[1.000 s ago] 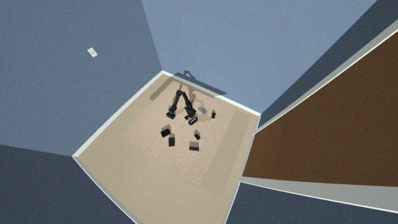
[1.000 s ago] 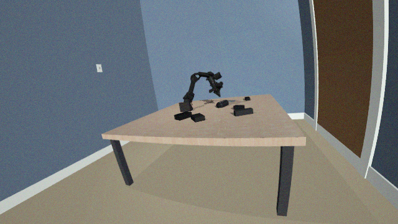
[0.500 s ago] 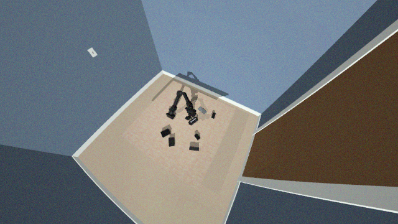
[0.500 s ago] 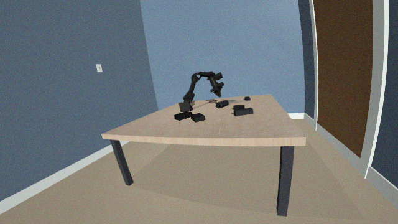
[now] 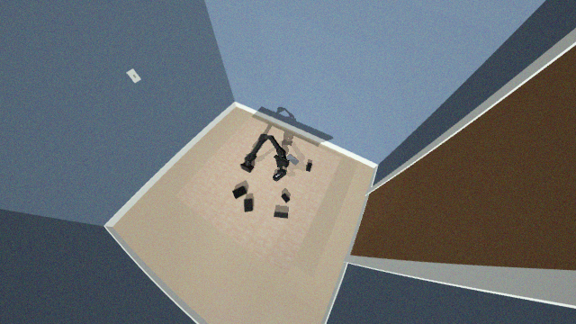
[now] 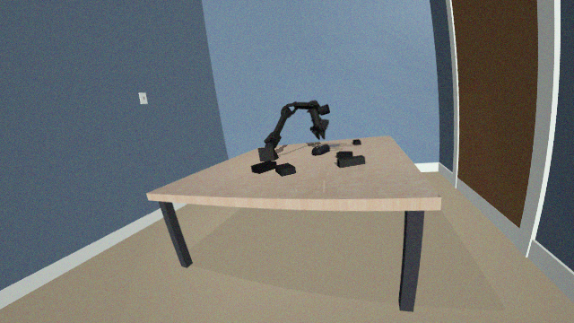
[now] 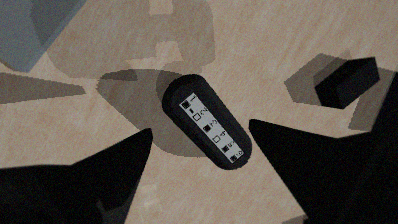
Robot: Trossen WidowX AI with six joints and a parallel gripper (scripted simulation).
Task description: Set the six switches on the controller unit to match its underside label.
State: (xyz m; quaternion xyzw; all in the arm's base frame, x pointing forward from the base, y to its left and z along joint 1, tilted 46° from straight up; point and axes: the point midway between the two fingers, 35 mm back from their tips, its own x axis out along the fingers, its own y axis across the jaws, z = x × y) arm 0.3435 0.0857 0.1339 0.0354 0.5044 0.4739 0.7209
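The dark controller unit [image 5: 279, 175] [image 6: 320, 150] [image 7: 220, 110] lies upside down on the bench, its white label facing up. In the wrist view the label's squares read: 1 filled, 2 empty, 3 filled, 4 empty, 5 filled, 6 filled. A small dark bar is printed between squares 1 and 2. The rocker switches are hidden underneath. My gripper [image 6: 319, 136] [image 7: 201, 128] is open and empty, above the unit. In the wrist view its fingertips appear on either side of the unit, not touching it.
A grey-blue block [image 5: 292, 159] [image 7: 30, 30] lies near the unit. Other black blocks stand on the bench [image 6: 202, 186], including one [image 5: 309, 165] [image 6: 356, 142], a small one [image 5: 285, 195], a long one [image 6: 351, 161] and two near the arm's base [image 5: 239, 192] [image 5: 248, 203].
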